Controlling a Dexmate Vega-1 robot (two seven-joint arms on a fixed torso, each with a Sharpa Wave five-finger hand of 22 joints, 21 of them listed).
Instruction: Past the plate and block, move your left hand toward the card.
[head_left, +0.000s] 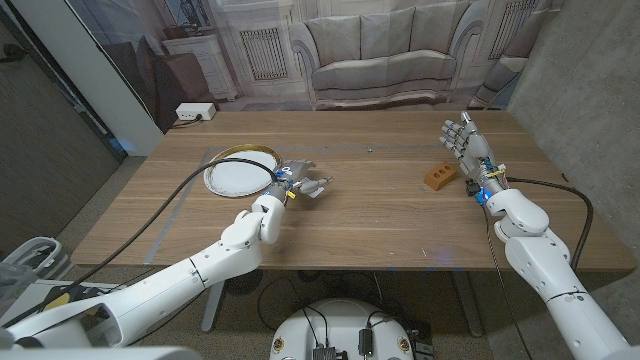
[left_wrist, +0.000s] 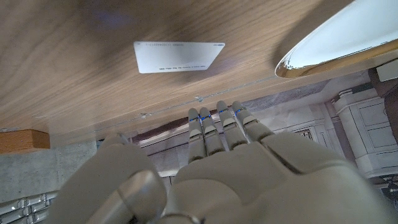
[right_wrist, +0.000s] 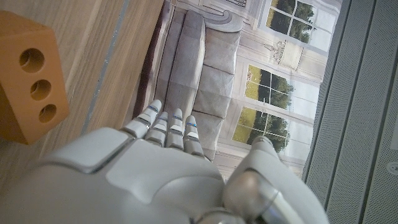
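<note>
Left hand is loose, fingers straight, grasping nothing, hovering just beside the plate. Card lies flat on the bench just ahead of the fingertips, not touched. Block sits well apart, near the right hand, which is also spread and idle. Reach looks nearly done; the last closing stretch remains

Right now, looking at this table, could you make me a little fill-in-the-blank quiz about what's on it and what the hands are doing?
1. The round white plate has a rim coloured ____.
2. The left hand holds ____, its fingers apart.
3. The orange block lies nearest the robot's ____ hand.
4. In the left wrist view, the card lying on the table is coloured ____.

Missing words: gold; nothing; right; white
</note>
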